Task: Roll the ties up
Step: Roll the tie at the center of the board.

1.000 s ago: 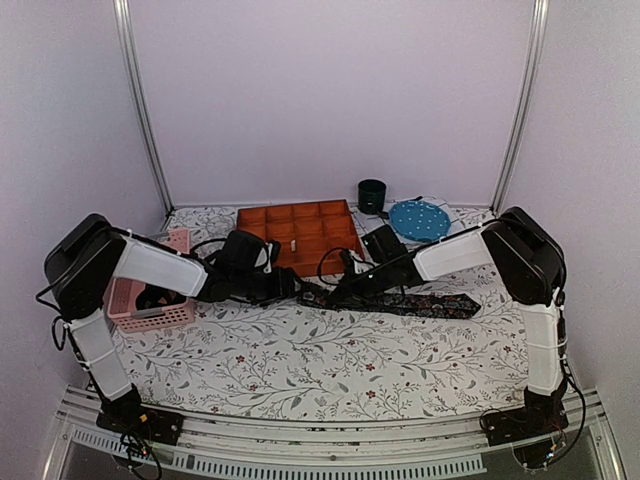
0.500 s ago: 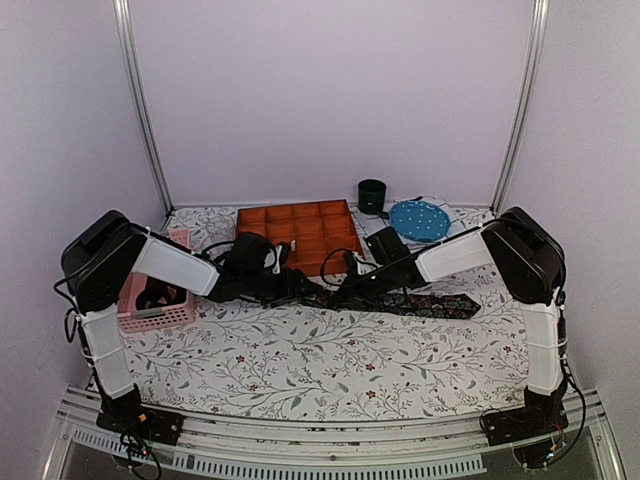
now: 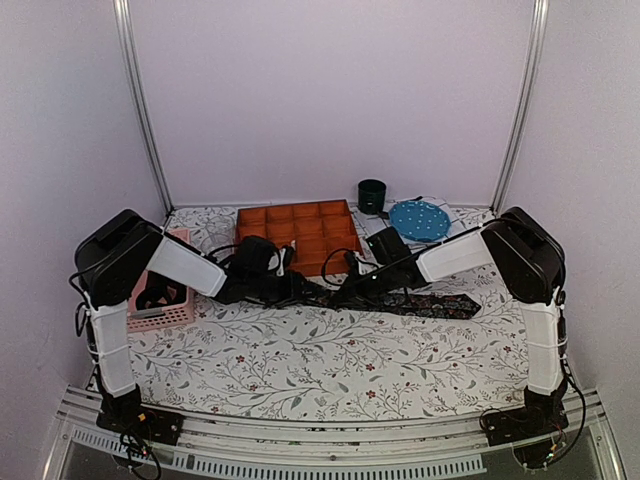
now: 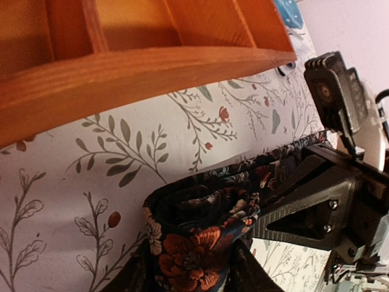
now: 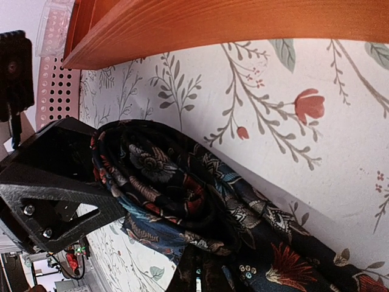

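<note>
Tabletop (image 3: 330, 370) noted: tie (image 4: 194, 243) roll is straddled by left fingers (image 5: 55, 176), tail pinched by right fingers (image 4: 310, 207); uncoiling is risked by slack.

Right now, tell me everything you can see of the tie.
The tie is dark fabric with red and pale flowers. Most of it lies flat on the floral tablecloth, beside the orange tray. One end is coiled into a roll, which the left gripper straddles; the right gripper is shut on the tie beside the roll.
</note>
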Controlling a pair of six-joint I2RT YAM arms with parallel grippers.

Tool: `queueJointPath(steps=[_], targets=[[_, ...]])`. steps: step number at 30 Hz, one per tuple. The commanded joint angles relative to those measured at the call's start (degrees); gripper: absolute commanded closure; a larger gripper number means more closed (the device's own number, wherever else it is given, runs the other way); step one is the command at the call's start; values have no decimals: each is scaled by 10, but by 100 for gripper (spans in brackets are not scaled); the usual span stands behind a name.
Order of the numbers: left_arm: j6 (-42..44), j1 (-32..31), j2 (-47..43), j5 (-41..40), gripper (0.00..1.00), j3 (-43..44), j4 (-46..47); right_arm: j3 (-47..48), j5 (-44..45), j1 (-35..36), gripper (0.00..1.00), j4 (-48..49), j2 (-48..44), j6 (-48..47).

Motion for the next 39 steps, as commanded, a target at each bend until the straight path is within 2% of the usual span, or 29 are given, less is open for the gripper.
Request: queueJointPath(steps=[1,6,10,15,22,30,34,39], targets=[[-1,5,8,16,64,5,28,-10,4,-7,96,-3,49,3],[-2,5,4,11,86,4,25,-12,-1,-6,96,-1,45,4],[-1,2,-9,-7,100,-6,10,-12,-6,-5,95,0,29,5],[3,-7,-60,-39,100,-28,-24,-30,-2,10,93,-5,-16,8],[13,-34,-145,-102,100,-85,-105,-42,11,52,81,-22,-129,22],[-7,-62,-261,-140,100,-174,-149,-83,55,79,78,-41,-240,34],[-22,-68,-294,-152,100,-221,-144,-82,143,78,78,-86,-244,4],[-29,-69,-310,-164,100,-248,-139,-77,214,33,81,-122,-188,-41]])
